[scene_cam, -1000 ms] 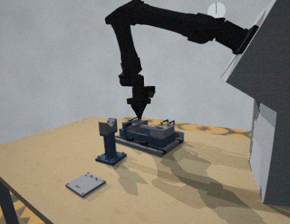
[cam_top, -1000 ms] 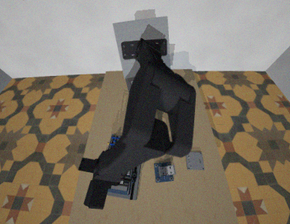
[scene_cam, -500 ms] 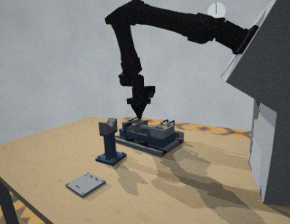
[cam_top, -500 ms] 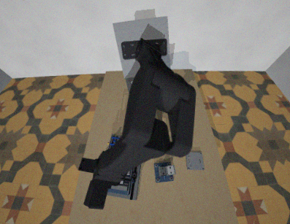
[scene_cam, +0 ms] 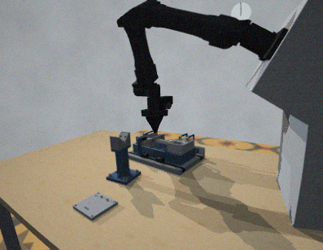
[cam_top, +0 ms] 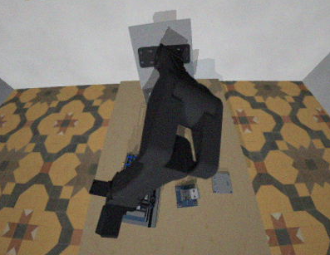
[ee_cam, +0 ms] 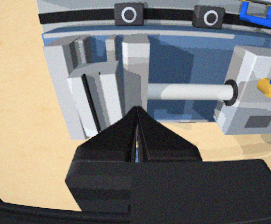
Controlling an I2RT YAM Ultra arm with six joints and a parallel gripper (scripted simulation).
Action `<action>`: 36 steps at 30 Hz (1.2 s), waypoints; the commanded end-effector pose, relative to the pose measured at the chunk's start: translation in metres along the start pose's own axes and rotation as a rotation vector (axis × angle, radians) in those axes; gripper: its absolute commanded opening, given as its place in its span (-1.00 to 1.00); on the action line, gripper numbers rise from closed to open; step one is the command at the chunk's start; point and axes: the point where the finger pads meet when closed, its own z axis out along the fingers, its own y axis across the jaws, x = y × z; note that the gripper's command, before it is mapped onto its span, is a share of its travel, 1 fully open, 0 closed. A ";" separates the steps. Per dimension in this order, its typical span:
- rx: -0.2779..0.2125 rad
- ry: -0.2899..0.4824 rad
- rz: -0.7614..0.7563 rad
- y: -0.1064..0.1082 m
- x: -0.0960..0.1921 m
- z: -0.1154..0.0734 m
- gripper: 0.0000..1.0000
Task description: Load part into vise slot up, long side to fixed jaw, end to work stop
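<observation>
The blue and grey vise (scene_cam: pixel 167 151) stands on the table, mostly hidden under my arm in the top view (cam_top: pixel 140 208). In the wrist view, a light grey block with a dark slot facing up, the part (ee_cam: pixel 89 105), lies between the jaws at the left end, close to the outer jaw (ee_cam: pixel 58 87). The jaw on the cylinder rod (ee_cam: pixel 189 91) stands apart from it. My gripper (ee_cam: pixel 137 112) (scene_cam: pixel 154 129) is shut and empty, pointing down just above the vise opening. The infeed plate (scene_cam: pixel 95 204) carries nothing.
The V-block on its blue post (scene_cam: pixel 121 158) stands left of the vise; it also shows in the top view (cam_top: pixel 187 195) beside the infeed plate (cam_top: pixel 222 183). A large grey housing (scene_cam: pixel 303 138) holds the arm's base at the right.
</observation>
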 end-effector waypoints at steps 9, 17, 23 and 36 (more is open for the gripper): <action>-0.026 -0.027 -0.005 0.012 -0.011 -0.005 -1.00; -0.028 -0.027 -0.007 0.012 -0.011 -0.005 -1.00; -0.023 -0.025 -0.006 0.009 -0.012 -0.004 -1.00; -0.009 -0.023 0.001 0.001 -0.013 -0.003 -1.00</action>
